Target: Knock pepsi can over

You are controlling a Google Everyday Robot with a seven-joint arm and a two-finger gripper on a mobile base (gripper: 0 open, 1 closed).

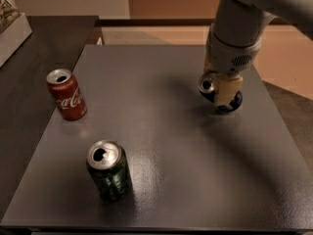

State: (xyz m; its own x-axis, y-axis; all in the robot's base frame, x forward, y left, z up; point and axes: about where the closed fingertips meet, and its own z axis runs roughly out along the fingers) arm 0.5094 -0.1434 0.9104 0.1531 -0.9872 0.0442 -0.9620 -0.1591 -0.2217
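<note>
The pepsi can point(208, 84) is at the table's right side. It is tilted, with its silver top leaning left and its dark blue base point(236, 102) by the table surface. My gripper point(225, 90) comes down from the upper right and sits right against the can, covering its middle. The grey arm above hides the area behind the can.
A red Coca-Cola can point(66, 94) stands upright at the left. A dark green can point(108, 170) stands upright at the front left. The dark grey table point(161, 151) ends close to the pepsi can on the right. A white box point(12, 33) sits at the far left.
</note>
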